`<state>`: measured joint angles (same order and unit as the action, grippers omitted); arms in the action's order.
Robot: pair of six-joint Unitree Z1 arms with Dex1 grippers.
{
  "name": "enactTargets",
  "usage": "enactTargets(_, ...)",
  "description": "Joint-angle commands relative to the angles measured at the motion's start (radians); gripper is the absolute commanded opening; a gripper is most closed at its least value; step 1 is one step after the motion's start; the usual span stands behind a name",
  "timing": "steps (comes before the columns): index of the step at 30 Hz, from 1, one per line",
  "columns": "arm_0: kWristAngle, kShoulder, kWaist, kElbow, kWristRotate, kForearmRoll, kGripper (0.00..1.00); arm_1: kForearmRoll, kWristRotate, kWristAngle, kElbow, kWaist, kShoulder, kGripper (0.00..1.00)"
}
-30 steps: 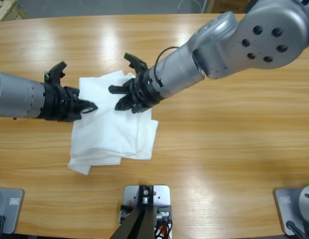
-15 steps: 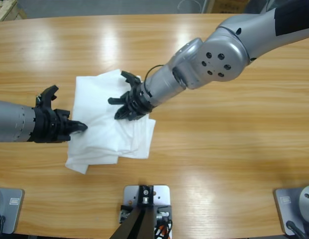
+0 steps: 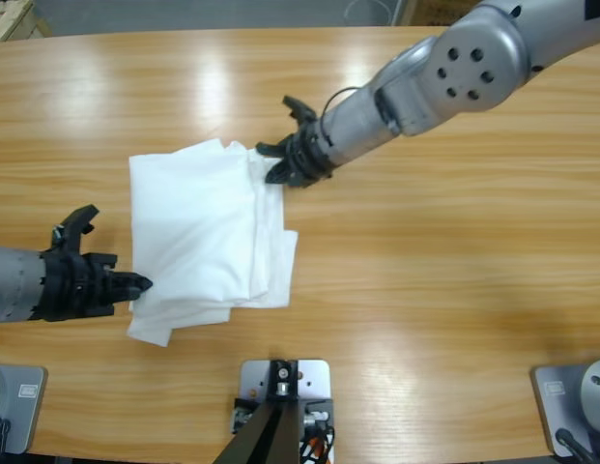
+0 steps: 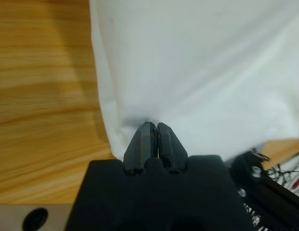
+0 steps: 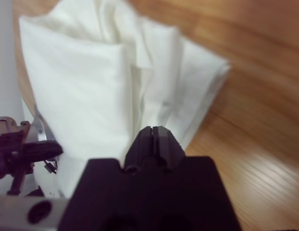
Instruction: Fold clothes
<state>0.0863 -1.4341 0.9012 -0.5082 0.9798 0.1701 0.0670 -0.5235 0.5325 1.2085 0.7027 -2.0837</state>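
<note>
White folded T-shirt [image 3: 205, 232], seemingly hand-pressed [image 3: 135, 286].

left gripper [image 3: 135, 286] fingers closed; right gripper [image 3: 276, 170] likewise

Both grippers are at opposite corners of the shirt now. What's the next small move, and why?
Probably draw them slightly further apart. The left gripper and right gripper look shut on the T-shirt, whose right layers lie stepped.

A long wooden desk [image 3: 454, 251] with a glossy grain; a folded white T-shirt [image 3: 203, 232] lies flat left of its middle.
</note>
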Motion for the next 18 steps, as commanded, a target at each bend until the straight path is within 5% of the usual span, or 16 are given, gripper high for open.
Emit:
enactTargets(1,-0.023,0.107,0.003,-0.060,0.010,-0.005,0.000,0.177,0.015,0.048,-0.004,0.145,0.286,0.000)
enactTargets(7,-0.023,-0.023,-0.070,-0.111,0.011,-0.040,0.000,0.050,-0.045,0.135,-0.076,0.274,0.172,0.000)
enactTargets(18,-0.014,-0.170,-0.142,-0.135,0.012,-0.126,0.000,-0.151,-0.108,0.187,-0.125,0.290,-0.032,0.000)
